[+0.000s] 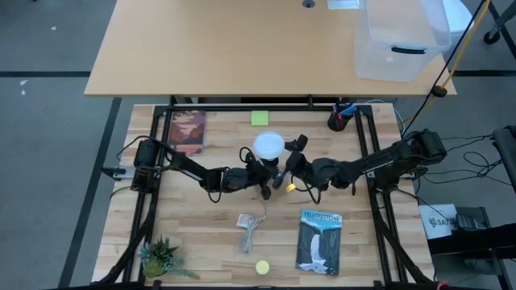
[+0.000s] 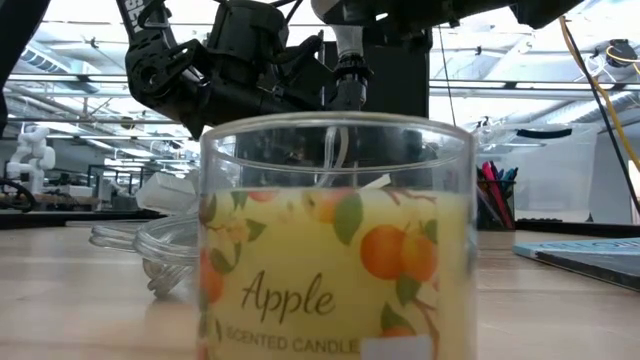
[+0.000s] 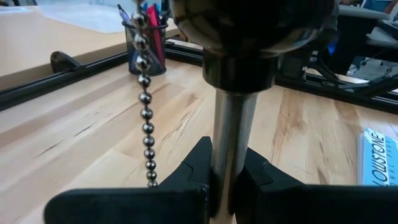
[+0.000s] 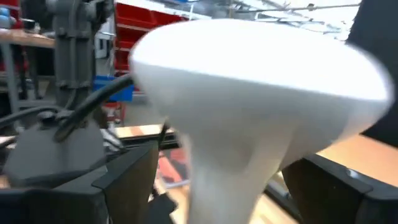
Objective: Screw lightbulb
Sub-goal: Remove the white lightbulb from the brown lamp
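The white lightbulb (image 1: 268,145) sits on top of a small lamp at the middle of the table. Its globe fills the right wrist view (image 4: 249,93) and narrows downward to a neck. My right gripper (image 4: 230,186) comes in from the table's right, open. Its two fingers stand on either side of that neck with a gap on each side. My left gripper (image 3: 227,180) reaches in from the table's left and is shut on the lamp's metal stem (image 3: 231,137), under the dark socket (image 3: 249,37). A bead chain (image 3: 147,118) hangs beside the stem. My left gripper pinches the lamp's bare metal stem (image 3: 229,158) between its two fingers, a little below the socket. The fingers come nearly level from the table's left side and lie across the stem. The stem stands upright in the hold.
A pen cup (image 1: 339,121) stands at the far right and a book (image 1: 187,130) at the far left. A Yellowstone book (image 1: 320,240), the lamp's bundled clear cord, a yellow disc (image 1: 262,267) and a small plant (image 1: 161,258) lie nearer. A candle jar (image 2: 335,240) blocks the low view.
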